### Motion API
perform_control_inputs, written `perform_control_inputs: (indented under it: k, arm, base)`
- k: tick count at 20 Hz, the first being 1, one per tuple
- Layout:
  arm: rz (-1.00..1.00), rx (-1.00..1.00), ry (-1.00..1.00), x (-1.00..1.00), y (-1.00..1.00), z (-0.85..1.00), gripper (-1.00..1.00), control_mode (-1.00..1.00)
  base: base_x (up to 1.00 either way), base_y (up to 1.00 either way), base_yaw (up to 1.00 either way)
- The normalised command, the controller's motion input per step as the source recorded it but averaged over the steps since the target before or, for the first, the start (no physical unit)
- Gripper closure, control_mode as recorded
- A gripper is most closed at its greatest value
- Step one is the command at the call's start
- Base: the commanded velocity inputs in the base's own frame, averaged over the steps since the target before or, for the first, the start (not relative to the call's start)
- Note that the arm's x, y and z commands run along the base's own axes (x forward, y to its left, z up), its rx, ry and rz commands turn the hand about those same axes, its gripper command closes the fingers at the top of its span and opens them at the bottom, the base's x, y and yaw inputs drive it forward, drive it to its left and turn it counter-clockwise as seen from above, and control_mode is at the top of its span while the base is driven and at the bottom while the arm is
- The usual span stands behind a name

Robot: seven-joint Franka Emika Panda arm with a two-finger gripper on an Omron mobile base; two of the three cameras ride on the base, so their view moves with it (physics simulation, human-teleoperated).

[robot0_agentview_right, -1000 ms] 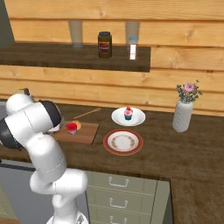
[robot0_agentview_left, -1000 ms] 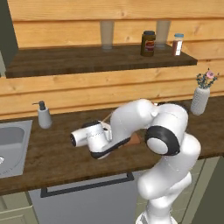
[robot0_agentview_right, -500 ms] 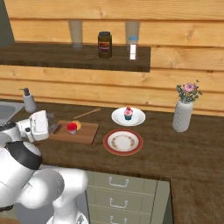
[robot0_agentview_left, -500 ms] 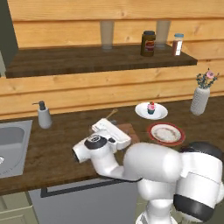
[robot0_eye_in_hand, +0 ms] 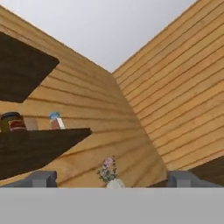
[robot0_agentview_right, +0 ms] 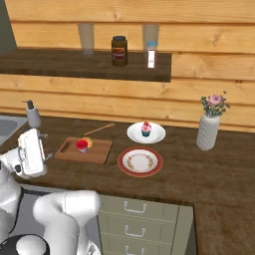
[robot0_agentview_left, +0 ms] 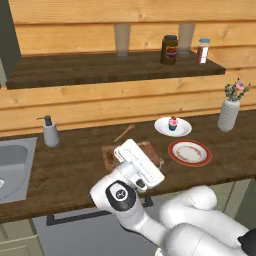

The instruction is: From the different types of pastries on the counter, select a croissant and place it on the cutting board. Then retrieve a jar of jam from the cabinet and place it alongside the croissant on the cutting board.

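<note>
The reddish-brown cutting board (robot0_agentview_right: 97, 152) lies on the dark counter (robot0_agentview_right: 199, 169). On it stands the small red jar of jam (robot0_agentview_right: 81, 145), and a bit of the golden croissant (robot0_agentview_right: 89, 144) shows against its right side. My gripper (robot0_agentview_right: 34, 153) hangs left of the board near the counter's front edge, apart from both. From the other side the gripper (robot0_agentview_left: 141, 164) covers most of the board (robot0_agentview_left: 107, 155). In the hand view the fingertips (robot0_eye_in_hand: 41, 178) stand wide apart, open, with nothing between them. The cupcake (robot0_agentview_right: 146, 129) sits on a white plate. An edge of the olive cabinet (robot0_agentview_left: 7, 40) shows top left.
A red-rimmed plate (robot0_agentview_right: 140, 161) lies right of the board, and a wooden spoon (robot0_agentview_right: 99, 129) behind the board. A vase (robot0_agentview_right: 208, 130) stands far right, a soap dispenser (robot0_agentview_right: 33, 115) and the sink (robot0_agentview_left: 10, 160) to the left. The shelf (robot0_agentview_right: 74, 64) holds a dark jar (robot0_agentview_right: 118, 50), a shaker (robot0_agentview_right: 151, 54) and glasses.
The arm has folded down and drawn back from the board to the counter's front edge. The hand now tilts up toward the wall. The jar stays on the board.
</note>
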Motion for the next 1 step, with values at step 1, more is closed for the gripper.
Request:
perform_control_inputs:
  k: [1]
  arm:
    - [0.0,0.0,-0.42,-1.0,-0.11,0.39,-1.0,-1.0]
  base:
    - [0.0,0.0,0.0]
